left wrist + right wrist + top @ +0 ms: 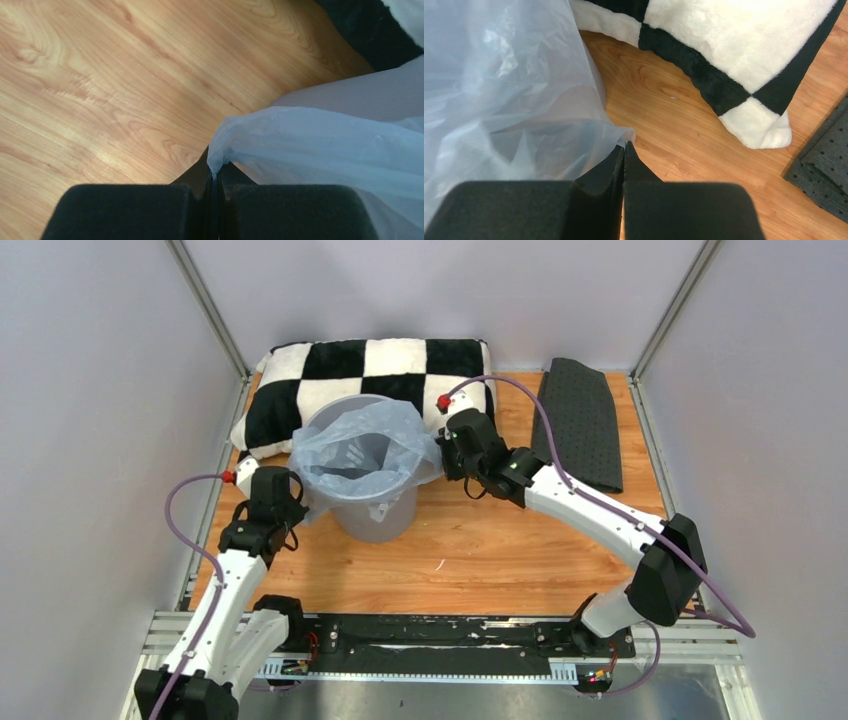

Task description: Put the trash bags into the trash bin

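The trash bag [368, 445] is a see-through pale blue with some white print on it, and the bin [378, 520] is plain grey. The pillow [330, 370] at the far side has big black and white checks. The mat [582, 420] at far right is dark grey with little dots. The table [480, 550] is warm orange wood grain. The left arm [222, 590] and right arm [590, 505] are white with black joints.
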`<state>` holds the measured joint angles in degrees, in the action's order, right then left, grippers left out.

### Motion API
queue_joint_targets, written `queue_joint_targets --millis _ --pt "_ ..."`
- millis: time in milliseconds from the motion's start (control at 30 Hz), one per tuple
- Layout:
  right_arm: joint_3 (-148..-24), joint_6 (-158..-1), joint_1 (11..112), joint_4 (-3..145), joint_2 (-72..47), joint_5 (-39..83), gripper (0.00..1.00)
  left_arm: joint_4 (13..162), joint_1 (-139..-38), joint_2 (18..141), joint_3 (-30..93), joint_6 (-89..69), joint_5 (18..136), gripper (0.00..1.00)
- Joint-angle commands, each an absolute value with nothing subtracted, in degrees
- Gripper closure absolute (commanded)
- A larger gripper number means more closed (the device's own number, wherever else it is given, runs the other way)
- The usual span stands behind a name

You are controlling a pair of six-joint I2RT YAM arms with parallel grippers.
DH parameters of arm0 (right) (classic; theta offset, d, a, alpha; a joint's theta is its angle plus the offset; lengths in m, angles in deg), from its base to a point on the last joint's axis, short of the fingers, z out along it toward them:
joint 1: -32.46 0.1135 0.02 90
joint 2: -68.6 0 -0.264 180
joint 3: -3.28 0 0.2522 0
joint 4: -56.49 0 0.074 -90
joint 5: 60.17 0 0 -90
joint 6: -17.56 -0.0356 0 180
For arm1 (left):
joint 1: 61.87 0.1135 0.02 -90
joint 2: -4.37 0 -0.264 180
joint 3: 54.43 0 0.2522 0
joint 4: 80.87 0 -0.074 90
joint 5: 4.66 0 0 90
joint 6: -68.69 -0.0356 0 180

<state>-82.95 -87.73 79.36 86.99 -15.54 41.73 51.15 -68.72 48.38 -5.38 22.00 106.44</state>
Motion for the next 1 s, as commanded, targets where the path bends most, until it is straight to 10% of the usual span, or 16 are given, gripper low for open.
queue_joint_targets --millis 0,200,467,967 --pt "-84.03 -87.93 78.13 87.32 -16.66 41.91 1.0 54.53 -67.15 51.05 -5.68 21.67 101.81 1.0" --pt "-85.93 -86.98 77.64 87.61 -16.58 41.69 1.0 54.31 -67.07 53.27 -1.39 19.64 101.64 0.98" --pt "-85.31 -85.84 77.62 89.33 -11.13 40.99 0.76 51.08 -67.1 54.09 3.03 16.28 105.1 0.48" --pt "-82.26 -83.96 79.4 90.9 1.52 35.03 0.61 45.39 -67.14 43.76 5.65 12.18 102.23 0.38"
